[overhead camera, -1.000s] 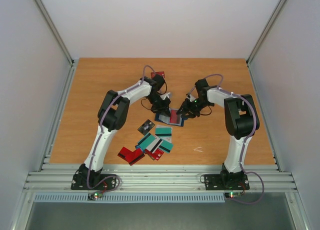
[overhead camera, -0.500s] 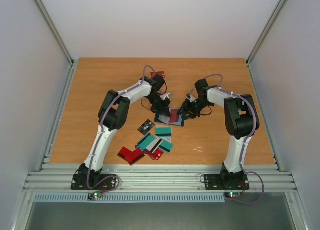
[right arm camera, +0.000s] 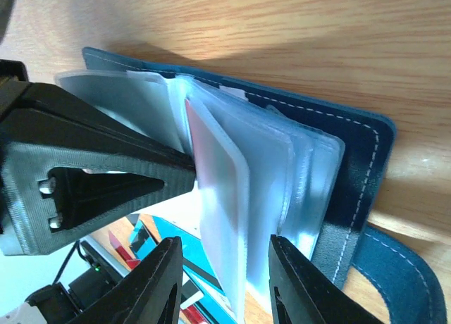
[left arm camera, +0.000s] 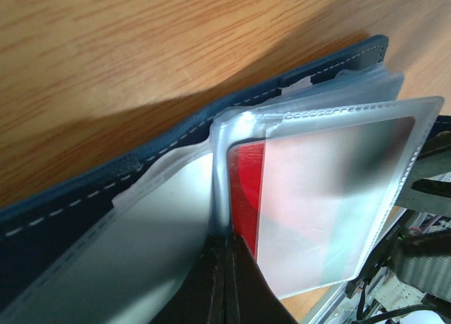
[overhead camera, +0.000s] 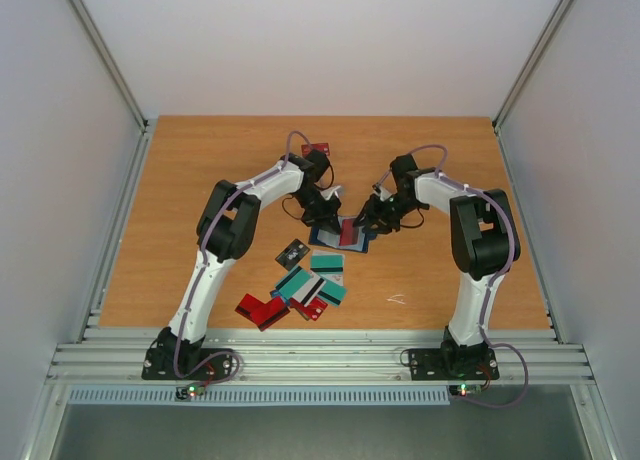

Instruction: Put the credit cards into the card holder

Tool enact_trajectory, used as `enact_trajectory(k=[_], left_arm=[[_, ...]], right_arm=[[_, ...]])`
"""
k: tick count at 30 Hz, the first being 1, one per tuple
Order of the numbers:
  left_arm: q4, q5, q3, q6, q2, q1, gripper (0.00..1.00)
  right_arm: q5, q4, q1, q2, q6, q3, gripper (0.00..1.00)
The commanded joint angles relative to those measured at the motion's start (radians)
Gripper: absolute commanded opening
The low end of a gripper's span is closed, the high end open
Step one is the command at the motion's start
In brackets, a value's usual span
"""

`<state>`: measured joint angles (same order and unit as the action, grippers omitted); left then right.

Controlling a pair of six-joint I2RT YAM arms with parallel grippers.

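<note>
We find the loose credit cards (overhead camera: 305,290) scattered near the front edge of the table (overhead camera: 200,180). At their 12 o'clock lies the card holder (overhead camera: 341,236), spread open. The left gripper (overhead camera: 326,220), at the holder's 10 o'clock, is pinched onto a clear sleeve housing a red card (left arm camera: 245,190). The right gripper (overhead camera: 364,220), at 2 o'clock, stands parted, with sleeves between its fingers (right arm camera: 163,282).

Surface (overhead camera: 200,180): orange-brown wood-grain board. Lying on it: navy card holder (overhead camera: 340,235), open, at centre; dark card (overhead camera: 293,252) just near-left of it; overlapping red, teal and white credit cards (overhead camera: 305,290) nearer still. Also a red card (overhead camera: 318,148) far of centre and a pale scrap (overhead camera: 397,299) near right.
</note>
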<state>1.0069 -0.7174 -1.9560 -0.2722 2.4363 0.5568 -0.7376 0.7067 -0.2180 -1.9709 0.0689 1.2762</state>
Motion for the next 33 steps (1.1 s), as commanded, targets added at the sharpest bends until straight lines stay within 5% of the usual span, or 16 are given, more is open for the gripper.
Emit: enact_trajectory(k=[1, 33], left_arm=[[0.004, 0.049, 0.0, 0.003, 0.053, 0.008, 0.0], [-0.011, 0.017, 0.023, -0.123, -0.159, -0.046, 0.0]], right_arm=[[-0.007, 0.03, -0.011, 0.038, 0.023, 0.041, 0.35], [-0.075, 0.091, -0.092, -0.073, -0.002, 0.211, 0.35]])
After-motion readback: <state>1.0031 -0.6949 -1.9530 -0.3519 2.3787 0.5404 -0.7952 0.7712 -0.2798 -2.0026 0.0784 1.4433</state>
